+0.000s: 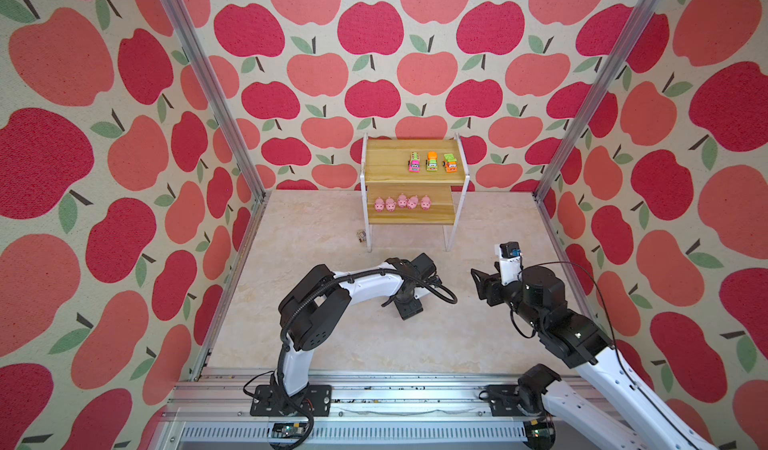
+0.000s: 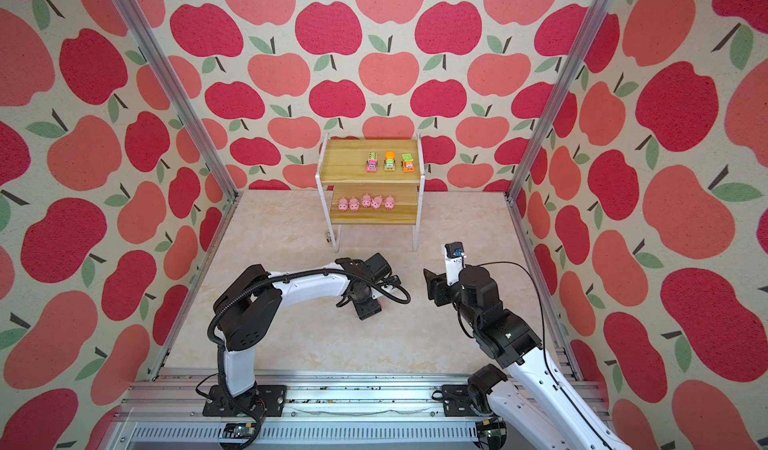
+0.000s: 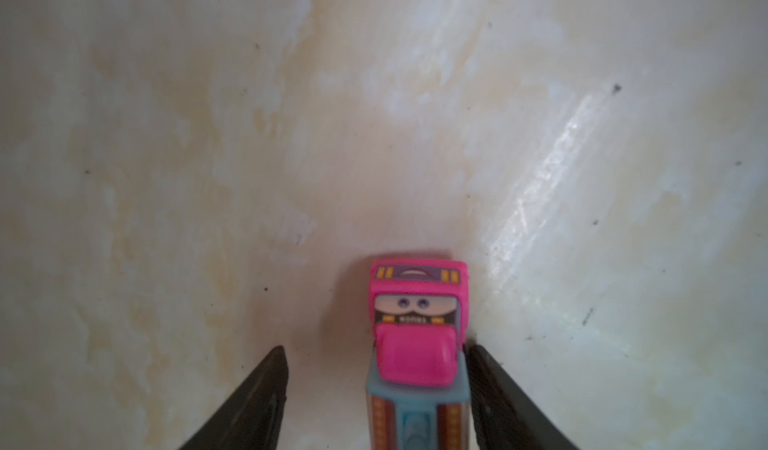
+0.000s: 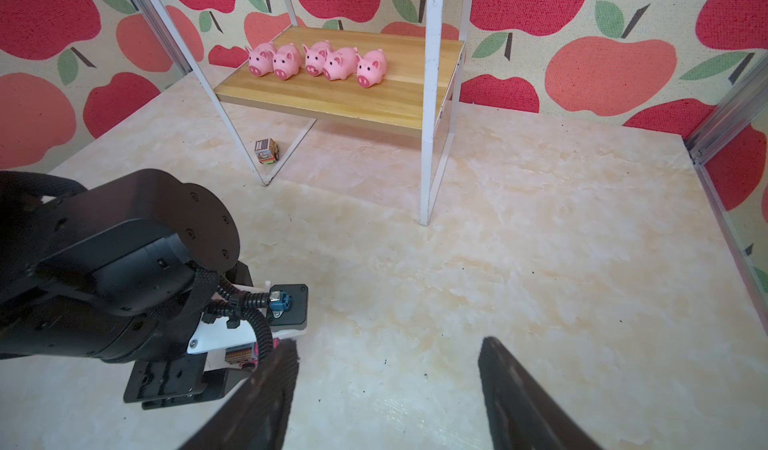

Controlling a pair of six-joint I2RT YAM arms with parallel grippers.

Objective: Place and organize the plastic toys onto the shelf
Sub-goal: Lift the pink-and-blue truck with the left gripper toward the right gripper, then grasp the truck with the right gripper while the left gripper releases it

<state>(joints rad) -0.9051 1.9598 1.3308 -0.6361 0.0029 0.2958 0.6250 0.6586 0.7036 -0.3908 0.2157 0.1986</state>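
1. left gripper [image 3: 376,348] — pointed down at the floor, jaws apart. One finger [image 3: 494,385] stands just beside the toy's flank; contact cannot be told. The opposite finger [image 3: 266,389] stands clear of it, with bare floor showing between.
2. pink truck [image 3: 417,323] — pink cab and nose, pale blue body behind, cartoon eyes on the windscreen. It sits on the floor between the left fingers, clamped by neither. A sliver of it shows beneath the left gripper in the right wrist view [image 4: 241,354].
3. right gripper [image 4: 390,340] — at three o'clock of the left gripper in both top views, held above the floor. Jaws apart, nothing between its fingers [image 4: 519,394].
4. floor [image 1: 457,344] — pale marbled sheet with a scatter of dark specks.
5. stray toy [image 1: 360,235] — small and boxy, at eleven o'clock of the left gripper. It lies on the floor just beside the shelf's nine-o'clock front leg; seen closer in the right wrist view [image 4: 266,151].
6. shelf [image 1: 413,184] — at twelve o'clock of the left gripper, against the back wall. Two light wood boards on a thin white frame.
7. three trucks [image 1: 432,161] — in a row on the three-o'clock half of the top board, noses toward six o'clock.
8. five pigs [image 1: 402,200] — pink, in a loose row on the lower board, near its nine-o'clock end, snouts toward six o'clock.
9. walls [image 1: 374,32] — red and coral apple print on three sides.
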